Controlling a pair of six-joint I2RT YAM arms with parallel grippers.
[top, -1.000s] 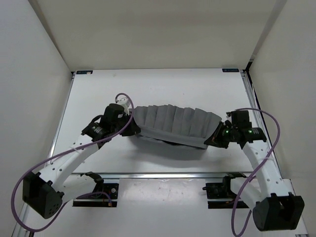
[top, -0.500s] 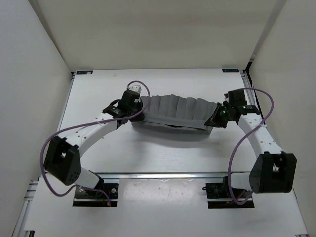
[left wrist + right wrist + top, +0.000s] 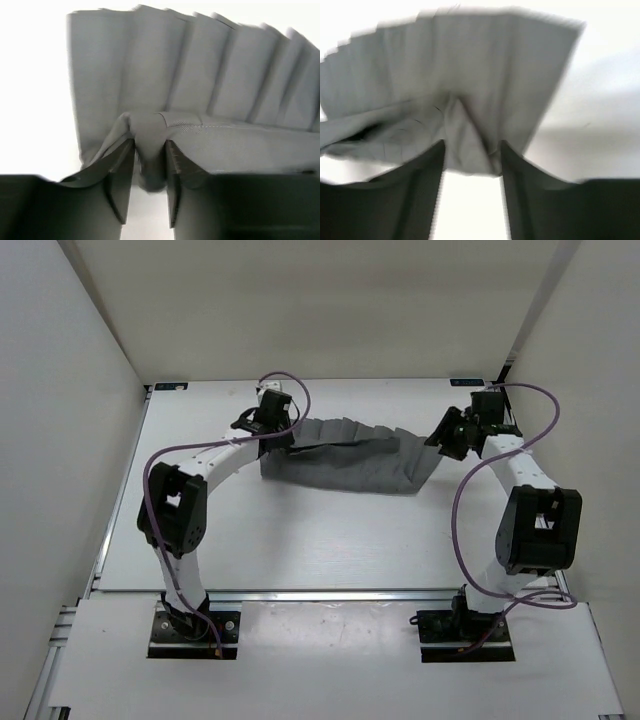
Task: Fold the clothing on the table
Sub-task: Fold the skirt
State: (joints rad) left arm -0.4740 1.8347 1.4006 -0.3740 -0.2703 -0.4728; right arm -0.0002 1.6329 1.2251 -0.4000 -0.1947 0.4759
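A dark grey pleated skirt of thin fabric (image 3: 345, 455) lies doubled over in a rumpled band on the far half of the large white rectangular tabletop (image 3: 300, 540), stretched between the two arms. At its left end, the left gripper (image 3: 150, 145) has a bunched fold of waistband filling the gap between its part-spread fingers, though whether that fold is pinched or merely resting there cannot be told. At the right end, the right gripper (image 3: 470, 145) stands with its jaws wide apart and blurred cloth already let go below them. The likely hazard is snagging: fabric this light could cling to a finger as an arm lifts off, dragging the upper layer back and spoiling the fold, or letting the pleats fan unevenly. Two small blue labels (image 3: 170, 386) mark the table's far corners, too small to read.
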